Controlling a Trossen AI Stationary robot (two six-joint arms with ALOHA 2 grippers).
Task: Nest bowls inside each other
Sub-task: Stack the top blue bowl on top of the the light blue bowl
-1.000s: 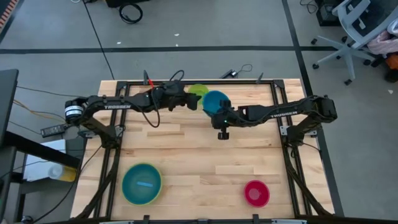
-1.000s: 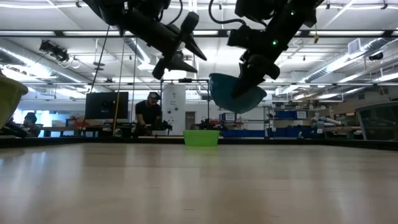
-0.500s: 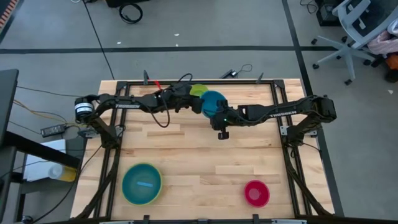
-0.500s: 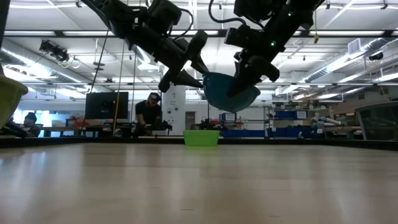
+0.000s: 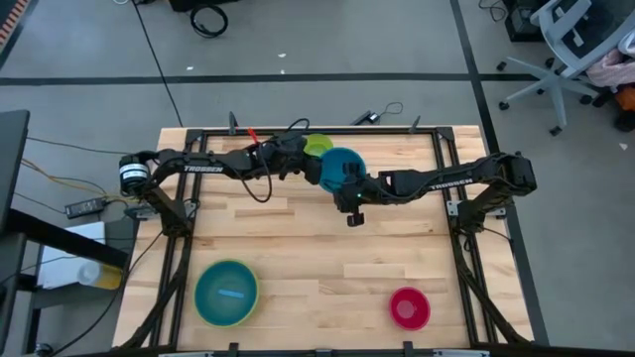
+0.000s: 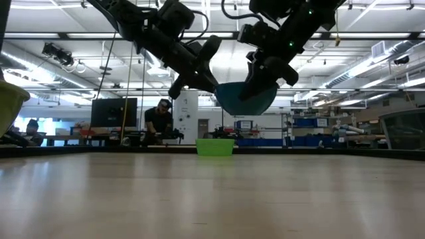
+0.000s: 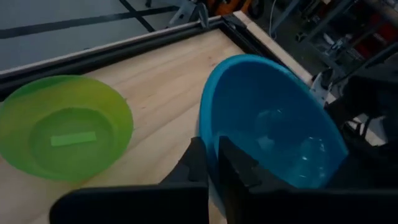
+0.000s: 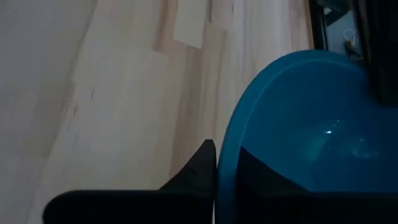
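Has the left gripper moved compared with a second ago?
Yes. The left gripper has moved down and shut on the rim of the deep blue plastic bowl.

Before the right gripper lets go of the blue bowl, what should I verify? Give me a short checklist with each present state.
1. Left gripper shut on the blue bowl's rim: ok.
2. Right gripper gripping the opposite rim: ok.
3. Blue bowl clear of the table: ok, held in the air.
4. Small green bowl upright on the table, beside the blue bowl: ok.
5. Large bowl and red bowl out of the way at the near edge: ok.
6. Left grip firm enough alone: cannot tell.
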